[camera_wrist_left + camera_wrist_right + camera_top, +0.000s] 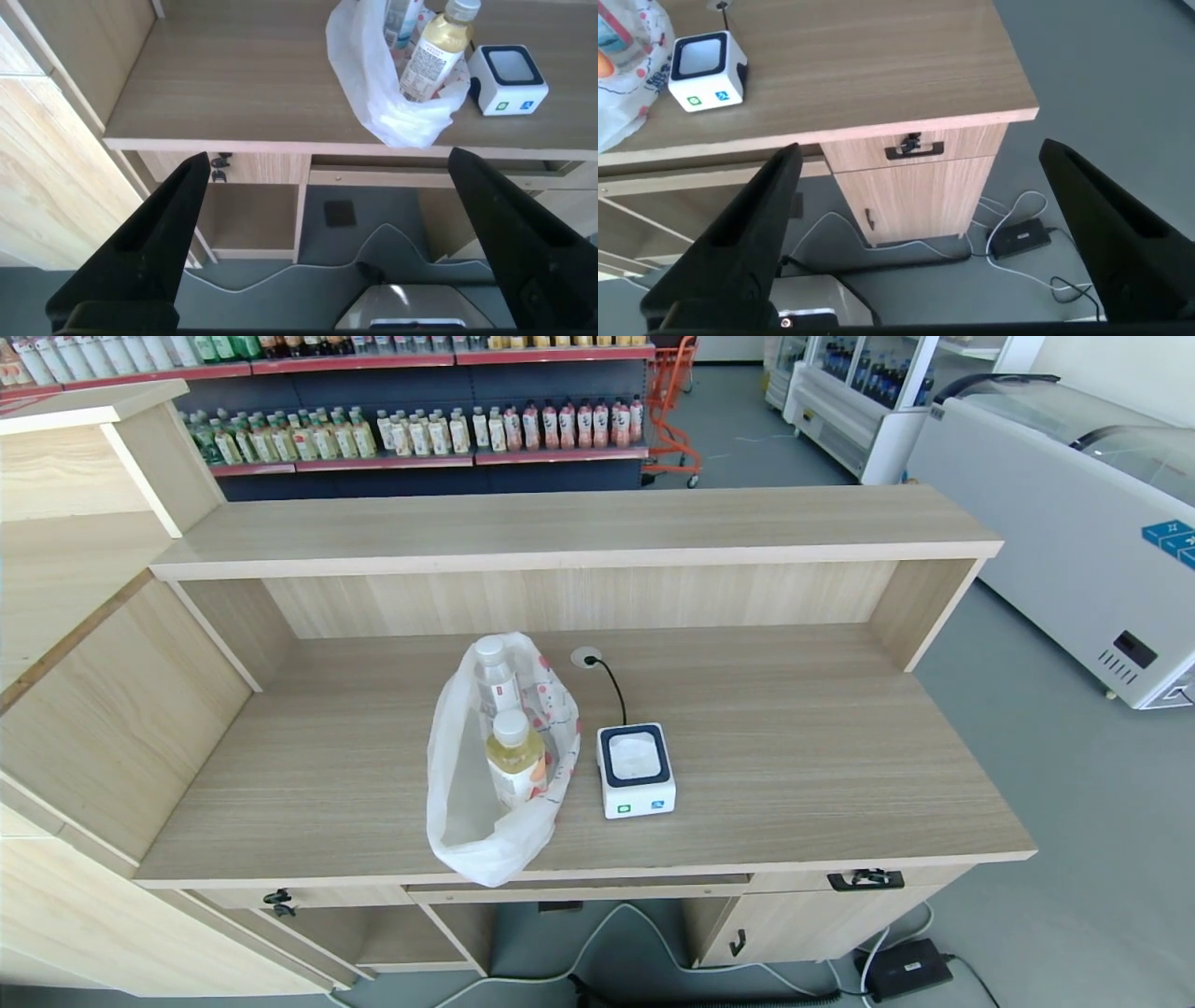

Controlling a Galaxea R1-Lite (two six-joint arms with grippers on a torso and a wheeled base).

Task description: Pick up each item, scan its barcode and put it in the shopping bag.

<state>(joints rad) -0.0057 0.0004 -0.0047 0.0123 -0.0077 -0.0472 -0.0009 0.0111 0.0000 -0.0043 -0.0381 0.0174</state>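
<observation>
The left gripper is held out in front of the light wood-grain counter, short of its front edge. Its two broad, dark, matte fingers are spread wide apart, released, with nothing between them. They are aimed at the front of the counter on the side where the bag lies. The right gripper is held the same way in front of the counter's other end. Its flat black fingers are likewise parted and empty, above the grey floor. Neither gripper is touching any item.

A thin, crinkled, white translucent plastic shopping bag with a small red print is laid on the counter top. Its mouth gapes open and its near end sags just over the front edge. Two bottles are lodged inside it. A round plastic bottle of pale yellow drink with a white cap is seen nearer the front. A clear plastic bottle with a white cap and a red-and-white label is seen behind it.

Just beside the bag stands a small white box-shaped barcode scanner with a dark-framed glossy window on top. A thin black cable is led from it to a round grommet in the counter. A black metal handle is fixed on the counter's front panel.
</observation>
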